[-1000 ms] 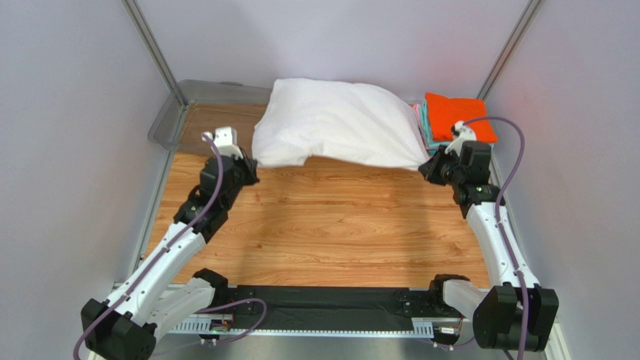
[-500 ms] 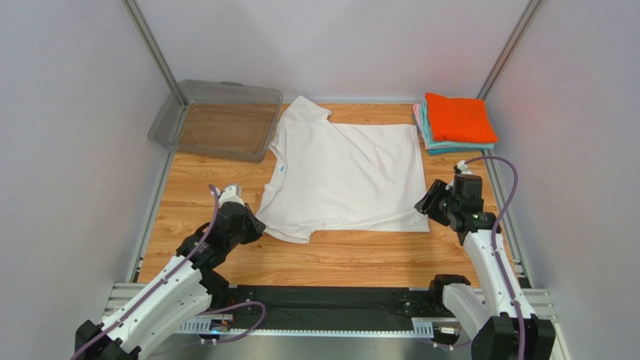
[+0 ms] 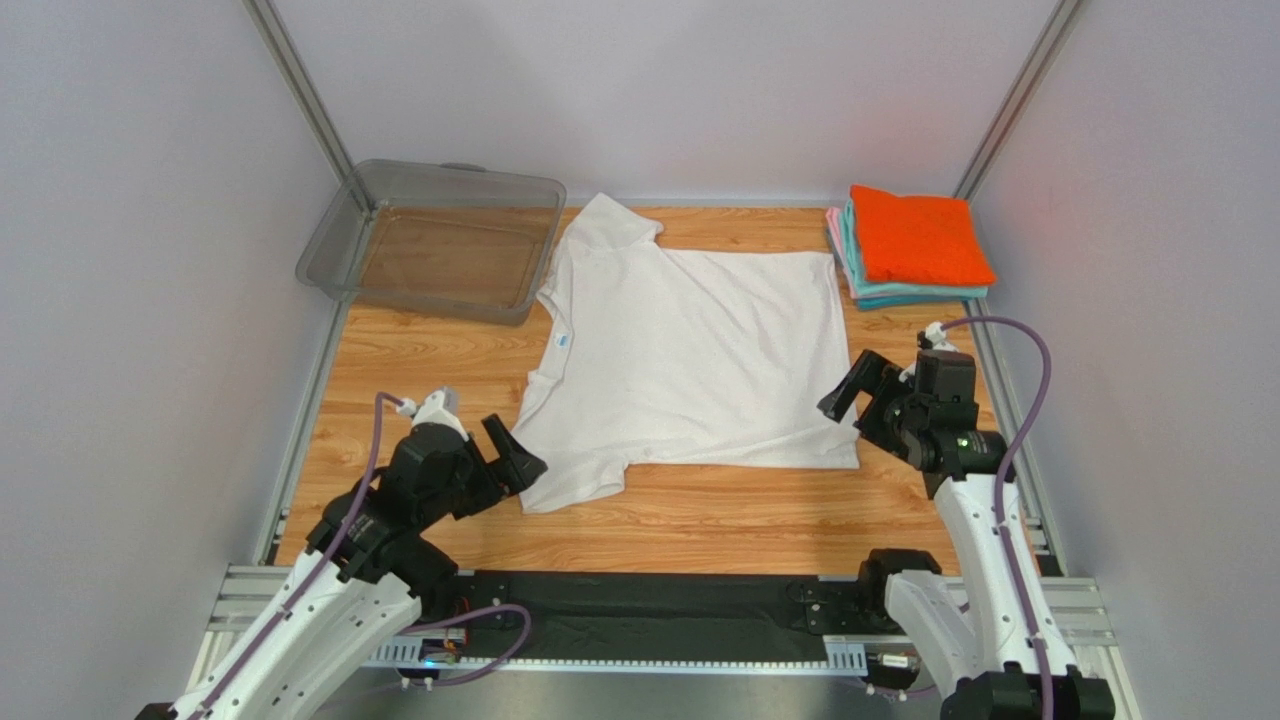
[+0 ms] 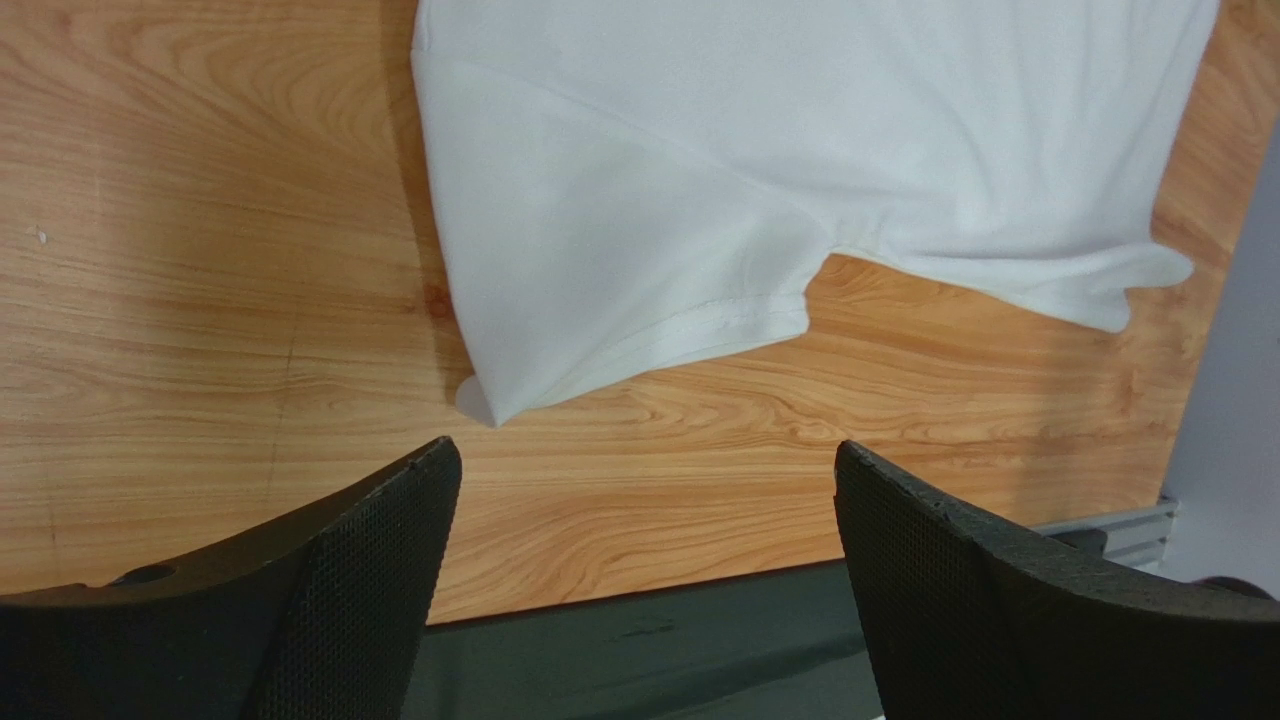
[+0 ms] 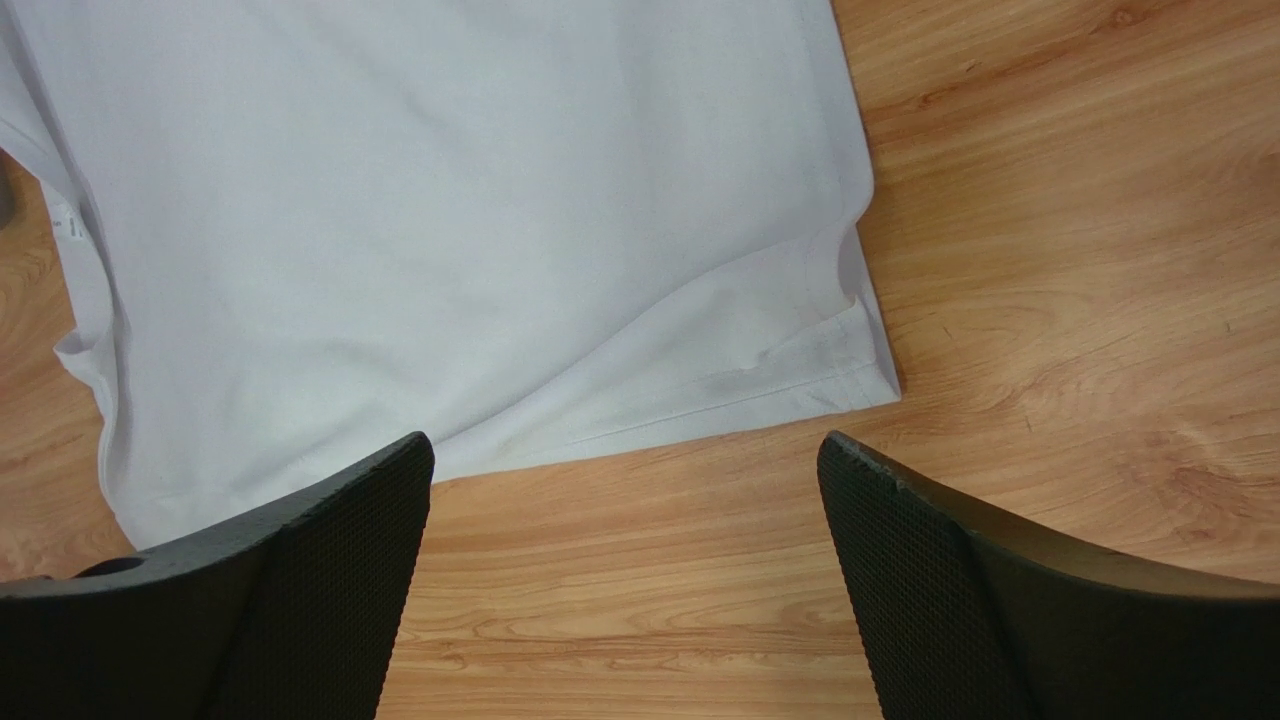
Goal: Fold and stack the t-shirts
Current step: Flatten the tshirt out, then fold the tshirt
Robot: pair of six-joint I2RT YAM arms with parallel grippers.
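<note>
A white t-shirt (image 3: pixel 691 353) lies spread flat on the wooden table, collar to the left, one sleeve near the bin and one toward the front. My left gripper (image 3: pixel 514 453) stands open just short of the front sleeve (image 4: pixel 631 285), with only bare wood between its fingers (image 4: pixel 646 510). On the other side, my right gripper (image 3: pixel 845 416) is open beside the hem corner (image 5: pixel 879 383), touching nothing (image 5: pixel 624 510). At the back right is a stack of folded t-shirts: orange (image 3: pixel 917 237) on top, teal (image 3: pixel 902 288) and a pink edge (image 3: pixel 834 233) below.
A clear grey plastic bin (image 3: pixel 436 240) stands at the back left, touching the shirt's far sleeve. A black strip (image 4: pixel 631 645) and metal rail run along the near edge. Grey walls close in both sides.
The shirt, held up at the back by both shut grippers, has been laid flat. Both grippers have let go, opened wide and drawn back toward the near edge.
</note>
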